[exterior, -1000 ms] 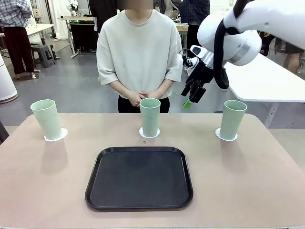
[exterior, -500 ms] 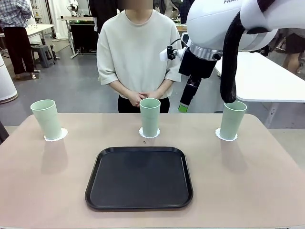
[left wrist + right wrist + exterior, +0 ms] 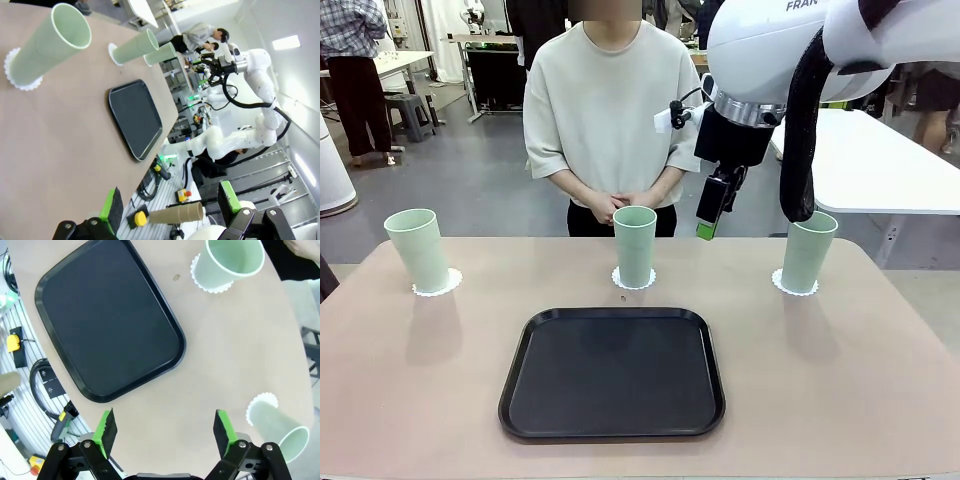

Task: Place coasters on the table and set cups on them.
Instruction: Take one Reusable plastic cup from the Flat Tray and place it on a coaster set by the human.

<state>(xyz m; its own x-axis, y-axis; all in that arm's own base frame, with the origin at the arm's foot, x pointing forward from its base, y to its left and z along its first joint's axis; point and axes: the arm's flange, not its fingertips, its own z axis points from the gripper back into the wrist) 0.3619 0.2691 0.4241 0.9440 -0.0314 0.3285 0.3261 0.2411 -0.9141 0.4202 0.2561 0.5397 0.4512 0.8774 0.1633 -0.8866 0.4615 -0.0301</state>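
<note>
Since the earlier frame, the right end effector [image 3: 708, 212] has been swung in above the worktop [image 3: 840, 360], jaws wide and empty. All three cups [image 3: 634, 245] are seen standing on coasters [image 3: 796, 288] behind the tray [image 3: 612, 372]. If the arm is lowered carelessly, the middle or right cup could be toppled.

Bright, even indoor light from overhead. Front view sharp; 3 cups [image 3: 634, 245] cast soft, pale shadows on table [image 3: 840, 380], falling toward tray [image 3: 612, 372] side. Tray matte, faint sheen along rim, no hard glare. Left wrist view: ceiling strip lights blown out far above tray, background washed out, strong wide-angle stretch at edges, cup nearest lens elongated. Right wrist view: crisp on tray, table edge curved by lens distortion.
</note>
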